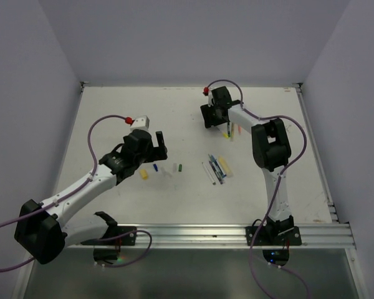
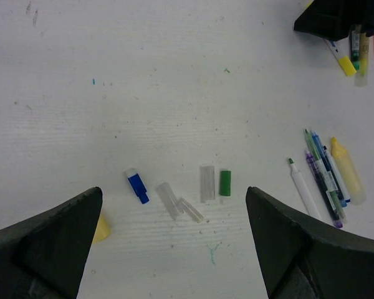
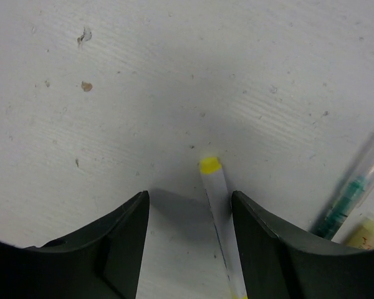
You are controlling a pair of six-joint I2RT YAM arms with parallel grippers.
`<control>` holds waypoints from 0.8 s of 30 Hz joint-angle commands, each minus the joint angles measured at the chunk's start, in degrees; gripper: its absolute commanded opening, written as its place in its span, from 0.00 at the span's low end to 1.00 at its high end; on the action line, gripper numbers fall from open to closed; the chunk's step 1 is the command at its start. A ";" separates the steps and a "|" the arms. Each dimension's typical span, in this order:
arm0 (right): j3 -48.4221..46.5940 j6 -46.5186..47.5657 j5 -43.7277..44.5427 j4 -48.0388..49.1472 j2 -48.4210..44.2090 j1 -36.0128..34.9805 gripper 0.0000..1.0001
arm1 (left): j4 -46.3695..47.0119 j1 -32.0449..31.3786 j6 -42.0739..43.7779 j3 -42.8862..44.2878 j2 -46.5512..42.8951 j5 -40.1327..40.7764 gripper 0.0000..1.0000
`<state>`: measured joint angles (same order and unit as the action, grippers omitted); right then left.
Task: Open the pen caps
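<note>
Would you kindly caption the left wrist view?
Open left fingers frame a blue cap, clear caps and a green cap.

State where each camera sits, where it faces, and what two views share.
Top external: above and behind the bases, looking down on the table; both arms show.
Left wrist: on the left arm, facing down at loose caps; own fingers at bottom corners.
Right wrist: on the right arm, facing down at a yellow-tipped pen between own fingers.
Shared: green cap, top and left wrist.

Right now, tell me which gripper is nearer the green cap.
Left. The left gripper, open, hangs just left of the green cap, above the loose caps. The right gripper is well beyond it, farther back, straddling a yellow-tipped pen.
</note>
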<state>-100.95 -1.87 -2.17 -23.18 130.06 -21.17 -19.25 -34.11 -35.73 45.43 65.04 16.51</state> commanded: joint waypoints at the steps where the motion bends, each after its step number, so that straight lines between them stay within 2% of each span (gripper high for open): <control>1: 1.97 4.76 -6.17 -3.97 -1.56 -2.03 0.58 | 2.98 0.62 1.54 -0.43 -1.40 0.63 1.00; 9: 15.50 7.32 -5.39 -3.54 -10.95 -7.83 0.55 | 3.25 0.62 1.18 0.01 -1.58 -0.16 1.00; 14: 23.23 5.48 -3.63 -2.14 -17.02 -8.80 0.54 | 3.25 0.62 0.66 -0.34 -1.75 -1.13 1.00; 16: 25.44 2.76 -2.22 -0.56 -21.13 -8.89 0.54 | 3.51 0.71 0.31 -0.69 -1.84 -1.57 1.00; 20: 32.46 -9.25 2.07 5.24 -29.67 -8.98 0.55 | 3.78 0.62 0.04 -1.22 -1.75 -1.92 1.00; 24: 35.38 -18.86 8.41 8.06 -33.47 -8.98 0.56 | 3.60 0.62 -0.05 -1.13 -1.84 -1.84 1.00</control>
<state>-66.50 -10.07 0.62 -20.67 100.66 -30.35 -17.63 -33.87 -35.86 45.08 64.47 15.11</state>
